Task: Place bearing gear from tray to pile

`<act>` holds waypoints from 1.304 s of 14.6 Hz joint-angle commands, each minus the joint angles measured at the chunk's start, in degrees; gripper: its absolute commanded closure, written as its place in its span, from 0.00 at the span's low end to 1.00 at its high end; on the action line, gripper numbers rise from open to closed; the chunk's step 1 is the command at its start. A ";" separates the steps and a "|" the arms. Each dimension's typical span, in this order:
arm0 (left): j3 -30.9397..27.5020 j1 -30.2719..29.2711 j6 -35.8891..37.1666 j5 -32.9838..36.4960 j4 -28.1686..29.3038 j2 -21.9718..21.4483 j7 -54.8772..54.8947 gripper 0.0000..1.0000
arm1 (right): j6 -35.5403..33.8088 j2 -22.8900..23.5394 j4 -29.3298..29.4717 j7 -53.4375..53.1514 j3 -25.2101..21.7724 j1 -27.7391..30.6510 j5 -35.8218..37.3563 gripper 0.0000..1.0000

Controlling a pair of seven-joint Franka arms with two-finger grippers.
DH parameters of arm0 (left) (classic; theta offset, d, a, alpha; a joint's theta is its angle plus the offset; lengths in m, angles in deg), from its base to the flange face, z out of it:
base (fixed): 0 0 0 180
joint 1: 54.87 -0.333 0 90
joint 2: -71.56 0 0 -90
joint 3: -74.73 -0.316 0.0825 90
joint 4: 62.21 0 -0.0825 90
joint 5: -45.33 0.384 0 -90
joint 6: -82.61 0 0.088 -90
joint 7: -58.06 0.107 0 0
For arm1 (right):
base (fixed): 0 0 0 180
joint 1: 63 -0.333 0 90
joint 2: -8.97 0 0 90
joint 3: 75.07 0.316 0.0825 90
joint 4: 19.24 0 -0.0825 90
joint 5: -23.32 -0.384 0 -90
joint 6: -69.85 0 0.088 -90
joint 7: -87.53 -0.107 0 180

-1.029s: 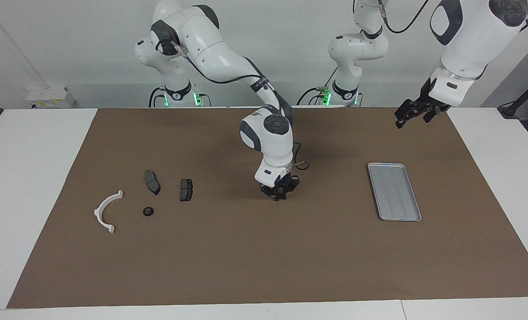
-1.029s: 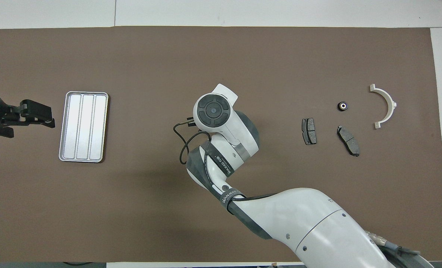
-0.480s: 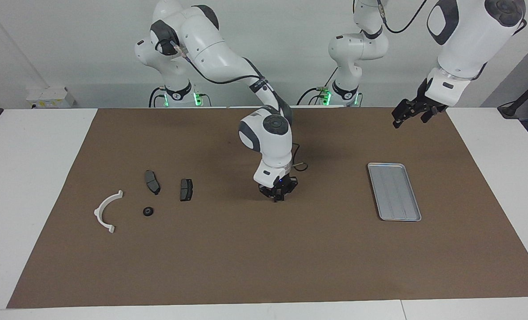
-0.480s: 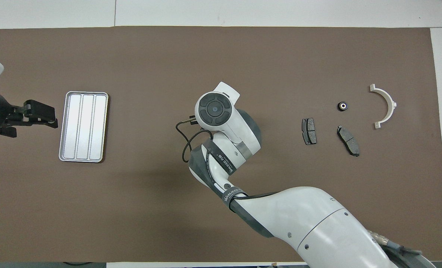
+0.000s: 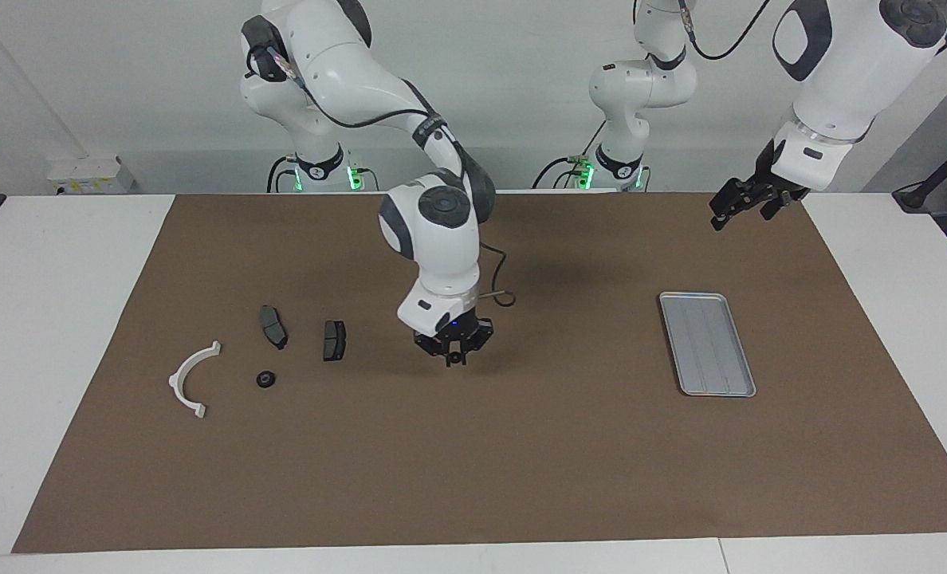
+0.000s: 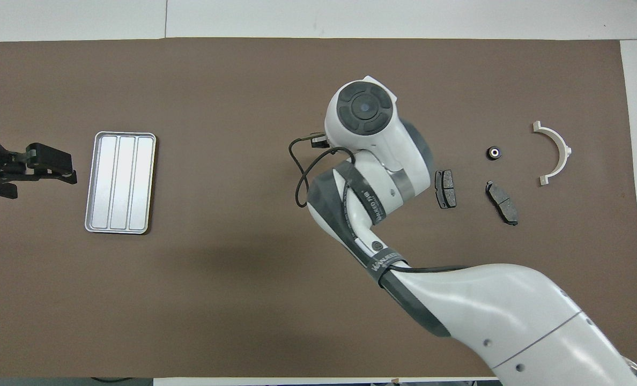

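Note:
A small dark bearing gear (image 5: 265, 379) (image 6: 493, 153) lies on the mat in the pile, between the white half-ring bracket (image 5: 175, 381) (image 6: 565, 150) and two dark brake pads (image 5: 273, 326) (image 5: 334, 340). The ribbed silver tray (image 5: 708, 343) (image 6: 120, 182) has nothing in it. My right gripper (image 5: 455, 359) hangs low over the mat beside the pile. Its fingertips are slightly apart, and I cannot make out whether anything small sits between them. In the overhead view its own wrist hides it. My left gripper (image 5: 728, 211) (image 6: 56, 166) waits open in the air beside the tray.
A brown mat (image 5: 473, 478) covers most of the white table (image 5: 59, 319). The right arm's elbow and forearm stretch over the mat near the robots. A black cable loops off the right wrist (image 6: 302, 182).
The right arm has swung its partly closed gripper from the middle of the mat toward the pile. The left gripper has barely shifted. The things on the mat have not moved.

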 commanded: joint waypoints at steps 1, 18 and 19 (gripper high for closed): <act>-0.06 0.51 0.50 -0.79 1.19 -1.51 0.45 0.00 | -3.20 -4.16 -0.58 7.41 1.16 6.19 -4.10 1.00; -0.06 0.51 0.50 -0.79 1.19 -1.77 0.45 0.00 | 6.62 -5.67 -16.22 32.91 0.72 23.44 -9.83 1.00; -0.06 0.51 0.41 -0.79 1.19 -1.77 0.45 0.00 | 8.55 -5.31 -17.36 33.62 0.72 23.87 -9.83 1.00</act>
